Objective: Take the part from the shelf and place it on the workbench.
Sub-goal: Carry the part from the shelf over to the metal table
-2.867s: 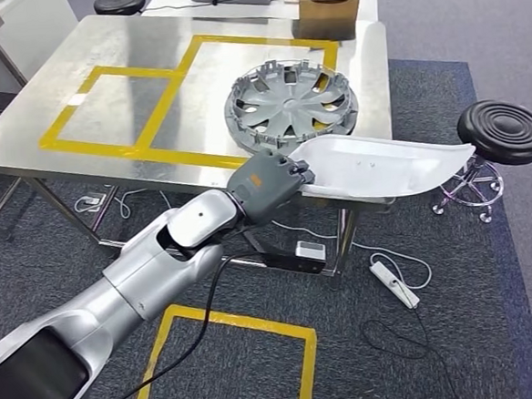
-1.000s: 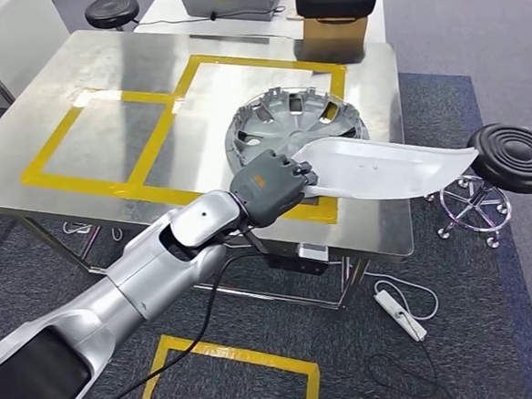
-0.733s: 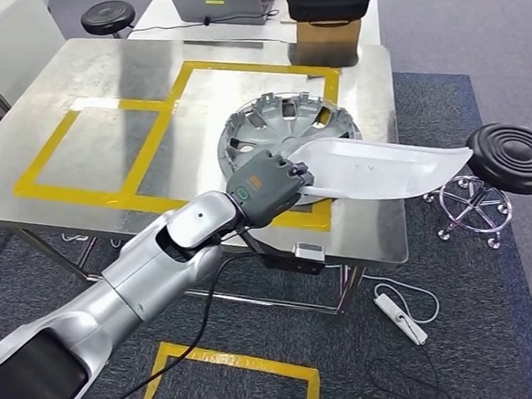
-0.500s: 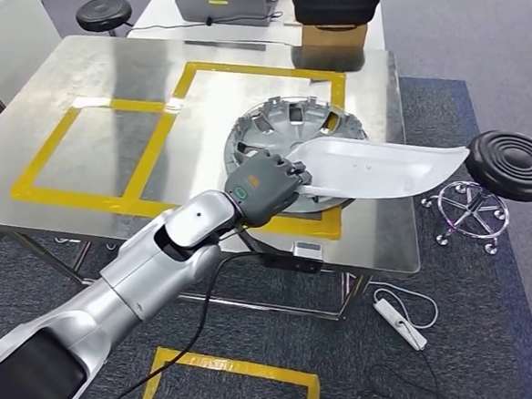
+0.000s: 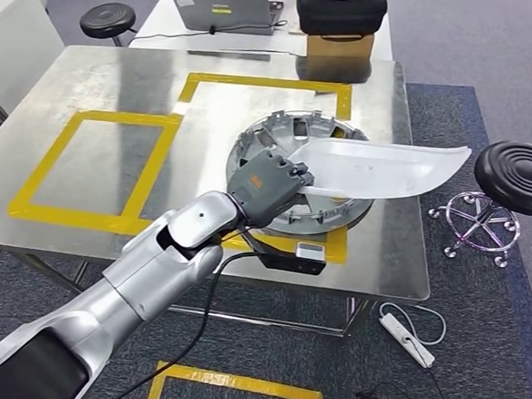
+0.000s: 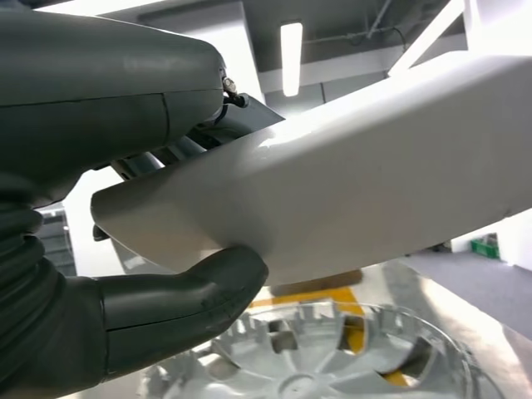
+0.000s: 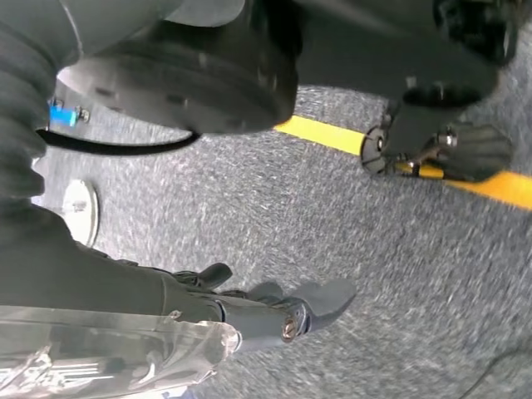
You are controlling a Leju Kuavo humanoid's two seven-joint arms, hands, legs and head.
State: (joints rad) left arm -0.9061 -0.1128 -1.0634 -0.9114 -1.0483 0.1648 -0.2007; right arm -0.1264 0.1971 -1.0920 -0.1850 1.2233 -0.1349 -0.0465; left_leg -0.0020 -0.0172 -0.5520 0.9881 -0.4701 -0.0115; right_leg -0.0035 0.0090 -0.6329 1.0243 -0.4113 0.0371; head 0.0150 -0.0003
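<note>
The left hand (image 5: 270,185) holds the long white part (image 5: 385,166) by one end, up over the hubcap (image 5: 293,134) on the shiny surface (image 5: 138,81), so it could tip down and bump the hubcap.

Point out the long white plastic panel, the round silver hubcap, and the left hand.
long white plastic panel (image 5: 385,166), head view, mid-surface.
round silver hubcap (image 5: 333,215), head view, near rim.
left hand (image 5: 271,186), head view, back of hand.
</note>
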